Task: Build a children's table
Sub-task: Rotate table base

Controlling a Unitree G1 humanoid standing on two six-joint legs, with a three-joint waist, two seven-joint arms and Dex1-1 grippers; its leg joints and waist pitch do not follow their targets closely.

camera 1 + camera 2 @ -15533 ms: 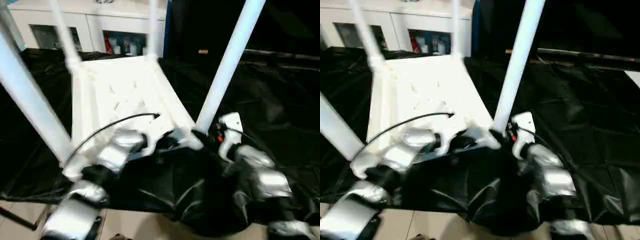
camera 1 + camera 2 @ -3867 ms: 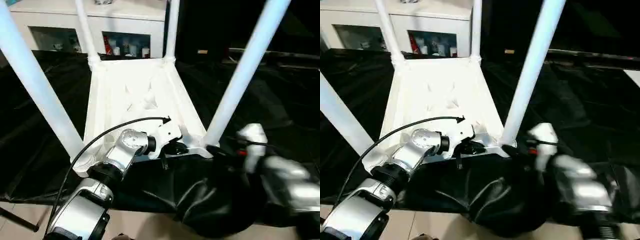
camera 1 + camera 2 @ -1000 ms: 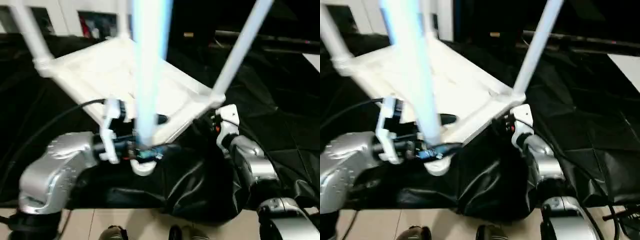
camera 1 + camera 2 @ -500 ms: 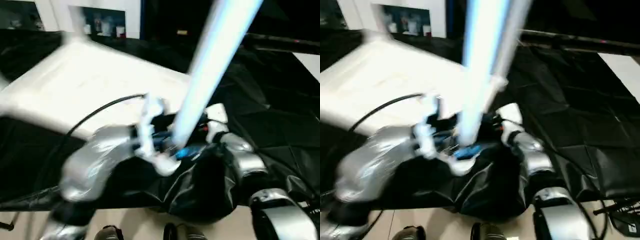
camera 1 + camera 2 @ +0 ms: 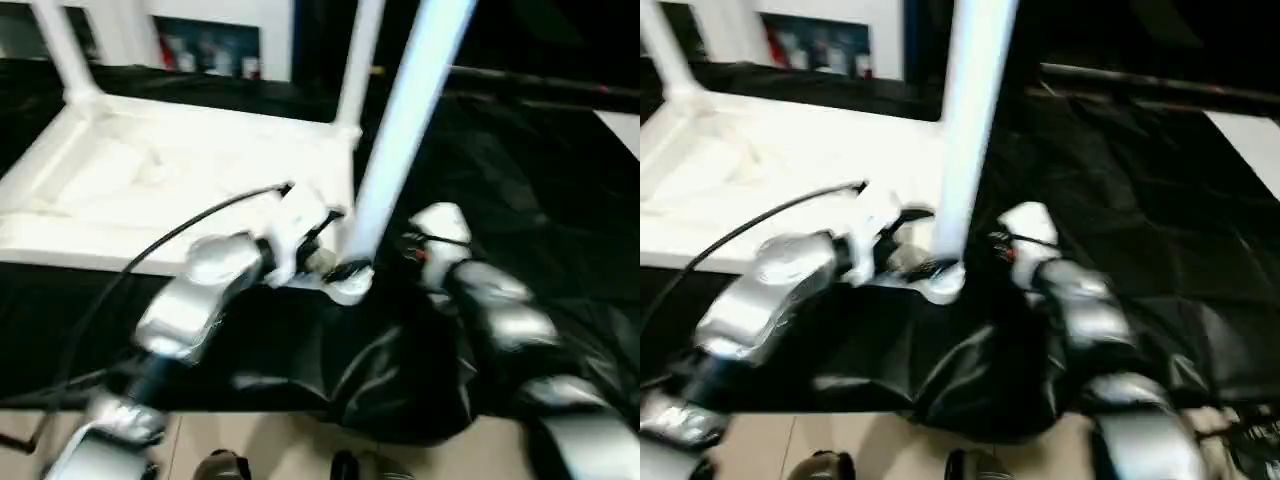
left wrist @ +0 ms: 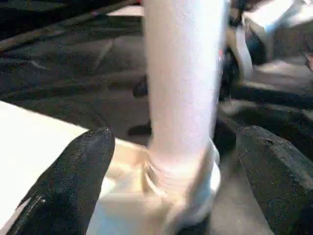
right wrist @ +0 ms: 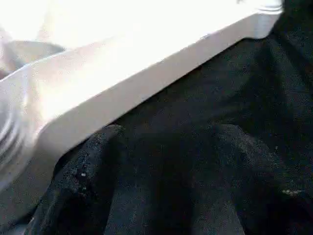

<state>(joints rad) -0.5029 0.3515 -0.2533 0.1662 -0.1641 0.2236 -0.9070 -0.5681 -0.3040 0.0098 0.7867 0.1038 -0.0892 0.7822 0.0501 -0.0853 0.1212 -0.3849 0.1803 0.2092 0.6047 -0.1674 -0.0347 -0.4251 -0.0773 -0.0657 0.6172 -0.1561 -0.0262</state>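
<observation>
The upturned tabletop (image 5: 180, 190) is seen lying on the black-draped work table (image 5: 540, 200) with its legs upright, the nearest leg (image 5: 400, 130) being straddled, ungripped, by the wide-open left gripper (image 6: 171, 161), while the right gripper (image 7: 166, 161) is held part-open on nothing beside the tabletop's edge.
</observation>
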